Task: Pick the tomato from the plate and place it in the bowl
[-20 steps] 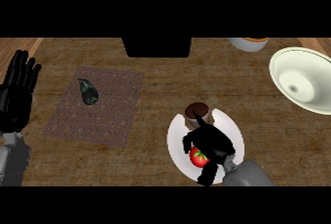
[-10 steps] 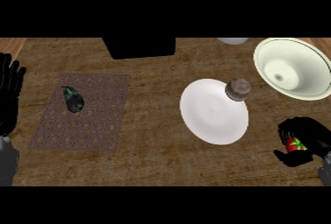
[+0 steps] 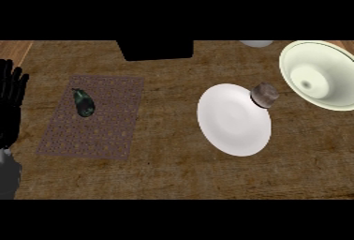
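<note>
The white plate [image 3: 233,119] lies right of the counter's middle with no tomato on it. A brown mushroom [image 3: 265,95] sits at the plate's upper right rim. The cream bowl [image 3: 317,75] stands at the far right, partly cut by the view's edge, and nothing shows inside it. No tomato shows anywhere in the head view. My right hand is out of view. My left hand [image 3: 11,103] rests open at the left edge with its fingers up.
A brown woven mat [image 3: 97,117] lies at the left with a dark green vegetable [image 3: 84,102] on it. A black block [image 3: 155,49] stands at the back centre. A pale round object [image 3: 256,43] peeks in at the back right.
My right hand, which held the tomato at the lower right, has left the view together with the tomato. The view has shifted, so the plate and bowl sit slightly lower and more to the right.
</note>
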You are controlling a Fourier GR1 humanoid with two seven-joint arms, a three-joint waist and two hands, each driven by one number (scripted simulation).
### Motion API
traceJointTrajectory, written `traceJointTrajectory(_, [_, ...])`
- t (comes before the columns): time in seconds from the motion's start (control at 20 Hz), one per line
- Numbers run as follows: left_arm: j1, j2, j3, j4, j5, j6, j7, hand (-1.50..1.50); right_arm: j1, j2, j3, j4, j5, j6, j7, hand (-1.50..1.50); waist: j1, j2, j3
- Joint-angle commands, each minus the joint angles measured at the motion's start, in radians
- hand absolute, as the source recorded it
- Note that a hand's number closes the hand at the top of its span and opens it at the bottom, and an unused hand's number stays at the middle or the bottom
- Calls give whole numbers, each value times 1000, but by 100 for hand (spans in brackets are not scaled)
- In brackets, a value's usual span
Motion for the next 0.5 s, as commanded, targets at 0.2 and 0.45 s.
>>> traceJointTrajectory(0.2, [-16, -17, -39, -12, -8, -16, -4, 0, -40, -201, -211, 278, -143, 3, -347, 150, 48, -3, 0])
traceJointTrajectory(0.45, [-17, -34, -55, -23, -20, -2, -2, 0, -91, -300, -295, 386, -206, 35, -524, 150, 69, -3, -2])
